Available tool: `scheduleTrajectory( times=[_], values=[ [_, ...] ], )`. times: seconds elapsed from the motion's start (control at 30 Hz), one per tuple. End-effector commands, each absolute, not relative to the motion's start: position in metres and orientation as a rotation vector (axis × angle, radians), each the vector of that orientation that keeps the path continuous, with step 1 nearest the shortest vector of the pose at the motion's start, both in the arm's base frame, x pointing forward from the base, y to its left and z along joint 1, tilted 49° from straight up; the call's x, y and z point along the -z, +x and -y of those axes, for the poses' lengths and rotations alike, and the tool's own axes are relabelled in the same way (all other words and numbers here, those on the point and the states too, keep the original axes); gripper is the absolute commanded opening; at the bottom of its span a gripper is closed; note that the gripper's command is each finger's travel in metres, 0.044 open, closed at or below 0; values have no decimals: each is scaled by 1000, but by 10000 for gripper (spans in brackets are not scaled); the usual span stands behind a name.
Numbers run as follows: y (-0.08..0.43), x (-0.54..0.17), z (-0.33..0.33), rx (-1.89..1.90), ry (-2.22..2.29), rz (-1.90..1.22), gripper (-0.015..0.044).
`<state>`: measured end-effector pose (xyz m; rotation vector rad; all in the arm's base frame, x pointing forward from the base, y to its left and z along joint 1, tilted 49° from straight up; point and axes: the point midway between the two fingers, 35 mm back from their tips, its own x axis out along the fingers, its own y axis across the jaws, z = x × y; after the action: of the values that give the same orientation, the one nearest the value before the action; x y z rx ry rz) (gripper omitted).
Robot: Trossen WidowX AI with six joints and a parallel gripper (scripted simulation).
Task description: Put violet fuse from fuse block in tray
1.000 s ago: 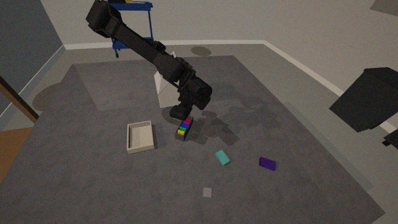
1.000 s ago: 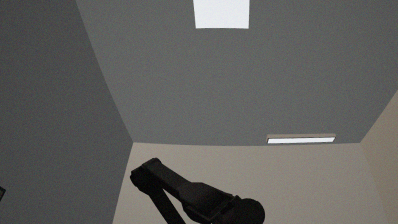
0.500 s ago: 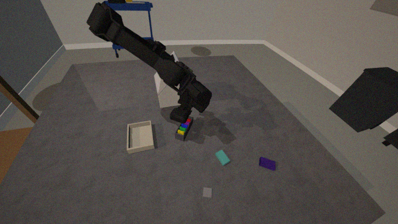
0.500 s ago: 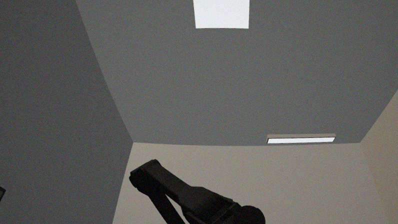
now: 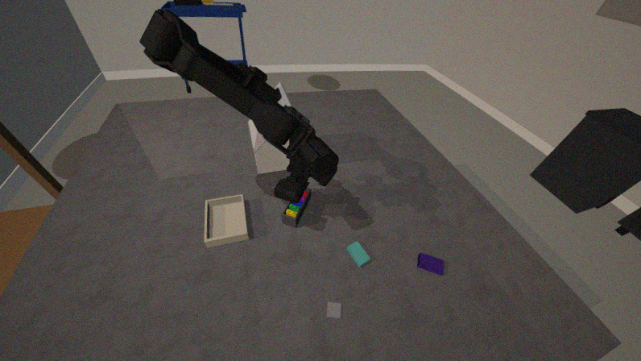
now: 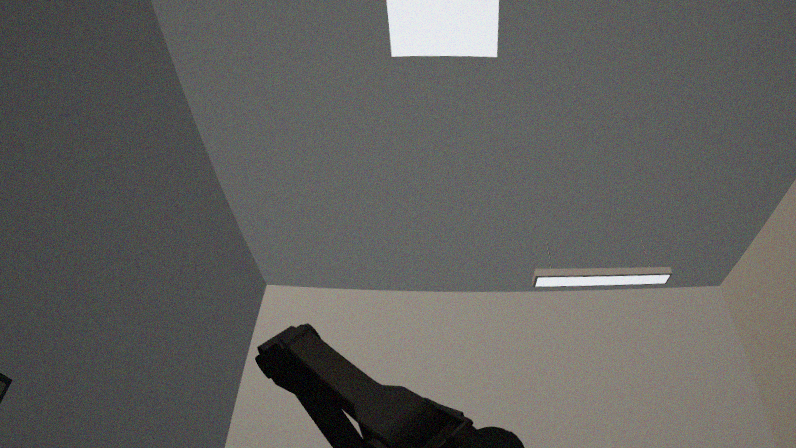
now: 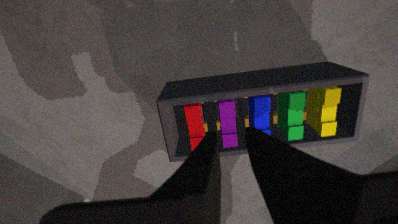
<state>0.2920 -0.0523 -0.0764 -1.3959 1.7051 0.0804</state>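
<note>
Fingers, narrowly parted and empty, point toward the violet fuse (image 5: 302,199) (image 7: 228,117) in its block (image 5: 290,220) (image 7: 260,82).

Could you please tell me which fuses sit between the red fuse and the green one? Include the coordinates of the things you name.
The violet fuse (image 7: 228,118) and the blue fuse (image 7: 259,113), as the wrist view shows.

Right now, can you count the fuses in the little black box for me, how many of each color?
Red fuse: 1
Violet fuse: 1
Blue fuse: 1
Green fuse: 1
Yellow fuse: 1
Total: 5 fuses, all in the fuse block
</note>
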Motion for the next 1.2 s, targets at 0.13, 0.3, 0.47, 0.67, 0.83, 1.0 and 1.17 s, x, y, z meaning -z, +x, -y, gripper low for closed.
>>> scheduleTrajectory(
  times=[0.13, 0.3, 0.47, 0.67, 0.83, 1.0, 1.17],
  values=[
    [292, 81, 58, -79, -1401, -1707, 72],
    [292, 82, 60, -79, -1401, -1707, 72],
    [293, 84, 62, -79, -1401, -1707, 72],
    [293, 88, 66, -79, -1402, -1707, 72],
    [293, 88, 66, -79, -1397, -1707, 66],
    [293, 88, 66, -79, -1397, -1707, 32],
    [293, 88, 66, -79, -1397, -1707, 0]
  ],
)
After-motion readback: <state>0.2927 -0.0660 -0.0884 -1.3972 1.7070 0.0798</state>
